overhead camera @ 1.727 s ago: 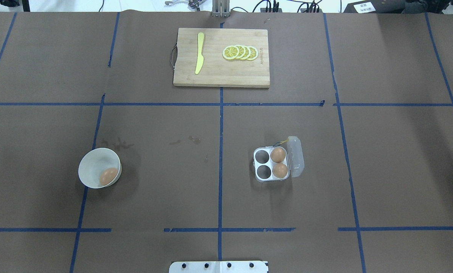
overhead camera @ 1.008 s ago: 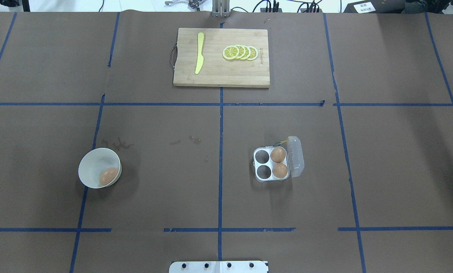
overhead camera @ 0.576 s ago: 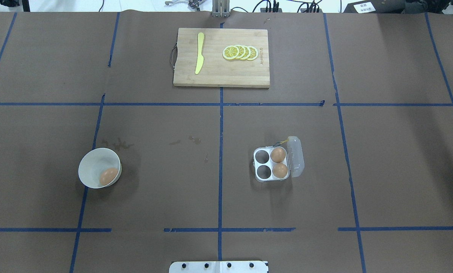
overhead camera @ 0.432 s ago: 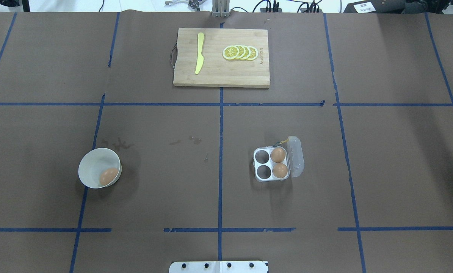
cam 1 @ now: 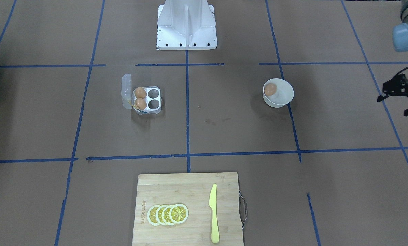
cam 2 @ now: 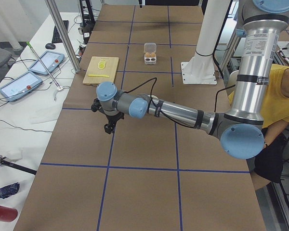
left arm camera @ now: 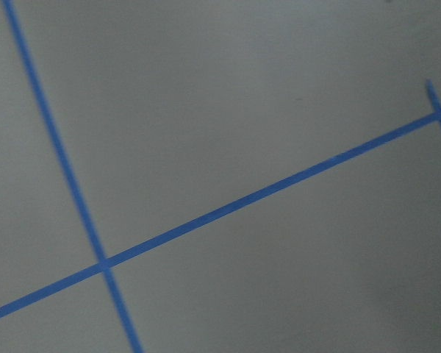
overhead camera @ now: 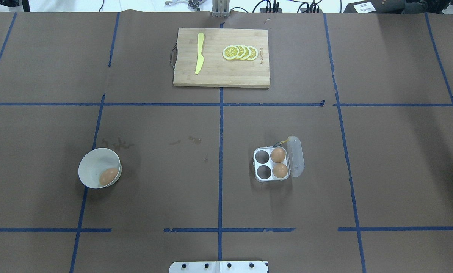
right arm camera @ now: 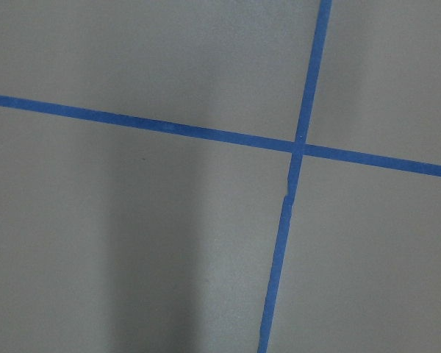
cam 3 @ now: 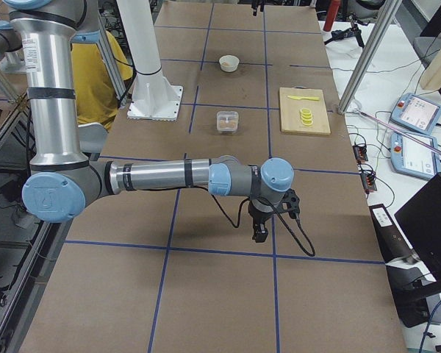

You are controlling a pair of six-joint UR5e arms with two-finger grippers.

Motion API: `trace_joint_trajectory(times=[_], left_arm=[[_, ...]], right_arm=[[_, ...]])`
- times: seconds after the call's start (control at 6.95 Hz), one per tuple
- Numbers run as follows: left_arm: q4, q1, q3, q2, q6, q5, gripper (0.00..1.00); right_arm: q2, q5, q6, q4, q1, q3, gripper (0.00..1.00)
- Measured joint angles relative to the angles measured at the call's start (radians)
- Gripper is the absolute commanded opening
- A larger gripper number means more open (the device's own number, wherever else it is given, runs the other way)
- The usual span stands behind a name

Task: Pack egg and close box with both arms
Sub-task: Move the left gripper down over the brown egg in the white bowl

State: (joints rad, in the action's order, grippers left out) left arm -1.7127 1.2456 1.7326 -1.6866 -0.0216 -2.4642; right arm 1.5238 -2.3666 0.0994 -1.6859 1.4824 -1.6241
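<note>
The egg (cam 1: 270, 89), well apart from the left gripper (cam 1: 393, 106) with spread jaws, seems light, slippery, fragile: better pinch its 2 sides gently

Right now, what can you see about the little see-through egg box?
The box is a small clear plastic carton with four round cells, sitting flat on the brown table. Its hinged lid is open, on the side toward the robot's right. The far egg and the near egg, both brown, fill the two cells beside the lid; the other two cells are empty. A yellowish tag sticks out at a corner by the hinge. Nothing else touches it.
</note>
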Motion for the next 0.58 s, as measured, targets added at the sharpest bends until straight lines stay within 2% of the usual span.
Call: trace_joint_trajectory(times=[0.29,0.58], left_arm=[[-0.136,-0.165,0.033,-0.001,0.148,-0.003,0.90],[-0.173,-0.265,0.064,-0.001,0.200,-0.005,0.82]], right_arm=[[0.000,-0.021,0.000,0.013,-0.004,-0.004,1.00],[0.013,-0.030,-0.002,0.075,-0.011,0.001,1.00]])
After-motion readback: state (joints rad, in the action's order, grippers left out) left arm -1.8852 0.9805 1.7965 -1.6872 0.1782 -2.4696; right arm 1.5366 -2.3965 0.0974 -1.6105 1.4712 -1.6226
